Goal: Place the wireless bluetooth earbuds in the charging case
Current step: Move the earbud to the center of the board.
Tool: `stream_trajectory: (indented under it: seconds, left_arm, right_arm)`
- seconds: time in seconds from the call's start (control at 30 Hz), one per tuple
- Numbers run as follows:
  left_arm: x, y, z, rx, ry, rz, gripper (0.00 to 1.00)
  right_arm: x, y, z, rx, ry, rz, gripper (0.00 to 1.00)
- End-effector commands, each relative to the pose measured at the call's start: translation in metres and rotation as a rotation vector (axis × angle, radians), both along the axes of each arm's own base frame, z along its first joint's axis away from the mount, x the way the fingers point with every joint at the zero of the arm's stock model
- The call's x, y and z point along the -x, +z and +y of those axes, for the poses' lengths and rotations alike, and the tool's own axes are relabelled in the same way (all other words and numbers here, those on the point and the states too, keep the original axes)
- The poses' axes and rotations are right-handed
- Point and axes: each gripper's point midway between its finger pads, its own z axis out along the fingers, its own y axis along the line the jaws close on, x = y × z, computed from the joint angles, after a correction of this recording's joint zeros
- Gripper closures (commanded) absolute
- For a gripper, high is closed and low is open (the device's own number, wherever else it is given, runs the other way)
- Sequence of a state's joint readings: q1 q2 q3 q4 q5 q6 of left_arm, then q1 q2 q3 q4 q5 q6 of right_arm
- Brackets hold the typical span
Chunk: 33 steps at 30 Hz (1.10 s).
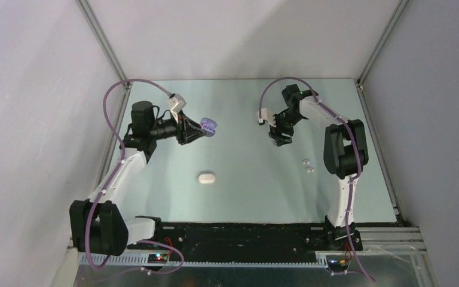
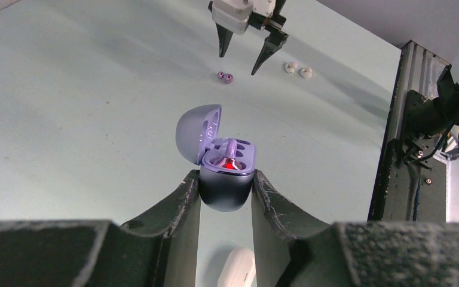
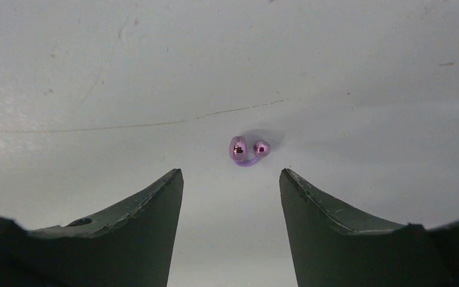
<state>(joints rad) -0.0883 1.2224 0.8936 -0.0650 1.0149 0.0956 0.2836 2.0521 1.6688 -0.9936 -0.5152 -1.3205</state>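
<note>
My left gripper [image 2: 225, 174] is shut on the purple charging case [image 2: 227, 196] and holds it above the table, lid [image 2: 196, 128] swung open and a red light glowing inside. The same case [image 1: 208, 126] shows at the left arm's tip in the top view. Two purple earbuds [image 3: 248, 149] lie together on the table, just beyond the tips of my right gripper [image 3: 231, 173], which stands open and empty. From the left wrist, the purple earbuds [image 2: 225, 76] sit below the right gripper [image 2: 238, 63]. Two white earbuds [image 1: 308, 165] lie to its right.
A white closed case [image 1: 206, 177] lies mid-table, below the held case and seen as the white case [image 2: 239, 269] between the left fingers. The arms' black base rail [image 1: 245, 233] runs along the near edge. Grey walls enclose the table.
</note>
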Motion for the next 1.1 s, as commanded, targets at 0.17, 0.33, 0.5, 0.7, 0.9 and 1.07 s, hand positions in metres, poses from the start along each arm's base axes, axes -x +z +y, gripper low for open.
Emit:
stream_trajectory:
  seconds: [0.17, 0.33, 0.5, 0.7, 0.9, 1.07]
  left_arm:
    - [0.000, 0.026, 0.003, 0.001, 0.002, -0.102, 1.00]
    - [0.001, 0.025, 0.005, -0.006, 0.006, -0.102, 1.00]
    - [0.001, 0.023, 0.006, -0.007, 0.006, -0.100, 1.00]
    - [0.003, 0.022, 0.006, -0.007, 0.007, -0.093, 1.00]
    - [0.004, 0.020, 0.006, -0.009, 0.008, -0.085, 1.00]
    - [0.004, 0.020, 0.006, -0.010, 0.009, -0.081, 1.00]
  right_arm:
    - [-0.020, -0.003, 0.013, 0.034, -0.064, 0.020, 0.37]
    - [-0.048, 0.012, 0.023, 0.026, -0.671, 0.205, 0.42]
    - [-0.033, -0.002, 0.004, 0.066, -1.067, 0.409, 0.49]
    - [-0.021, -0.011, -0.015, 0.108, -1.209, 0.484, 0.52]
    - [-0.021, -0.023, -0.019, 0.131, -1.234, 0.507, 0.56]
    - [-0.021, -0.036, -0.020, 0.155, -1.227, 0.514, 0.60]
